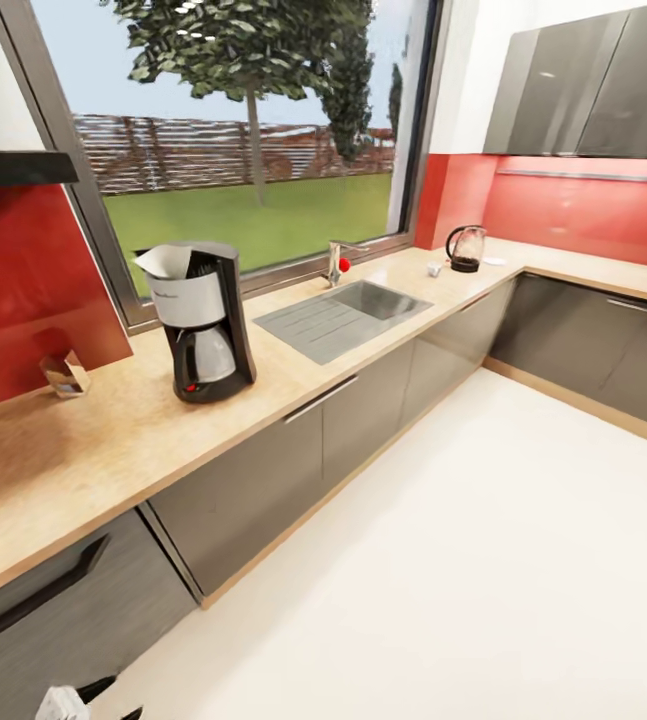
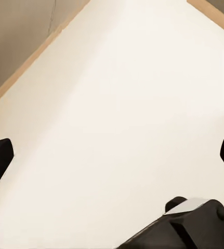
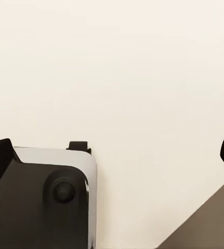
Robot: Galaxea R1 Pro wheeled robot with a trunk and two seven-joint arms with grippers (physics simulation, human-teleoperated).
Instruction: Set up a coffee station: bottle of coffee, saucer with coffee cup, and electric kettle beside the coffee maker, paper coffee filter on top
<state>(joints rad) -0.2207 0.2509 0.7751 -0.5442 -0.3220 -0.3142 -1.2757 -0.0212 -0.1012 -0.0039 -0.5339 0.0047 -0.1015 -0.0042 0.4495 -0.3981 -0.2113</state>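
Note:
The black and silver coffee maker (image 1: 206, 322) stands on the wooden countertop (image 1: 83, 450) under the window, with a white paper filter (image 1: 165, 262) sitting in its top. Far along the counter, past the sink, stands the electric kettle (image 1: 466, 248), and a small white cup-like object (image 1: 433, 269) sits near it. A small shiny object (image 1: 64, 374) rests against the red backsplash left of the coffee maker; I cannot tell what it is. My left gripper (image 2: 112, 158) and right gripper (image 3: 112, 155) both hang open over the white floor, holding nothing.
A steel sink (image 1: 348, 312) with a faucet (image 1: 335, 262) lies between the coffee maker and the kettle. Grey cabinets (image 1: 263, 480) line the counter, which turns a corner at the far right. A dark shelf (image 1: 13, 166) juts out at upper left. White floor (image 1: 483, 560) spreads out ahead.

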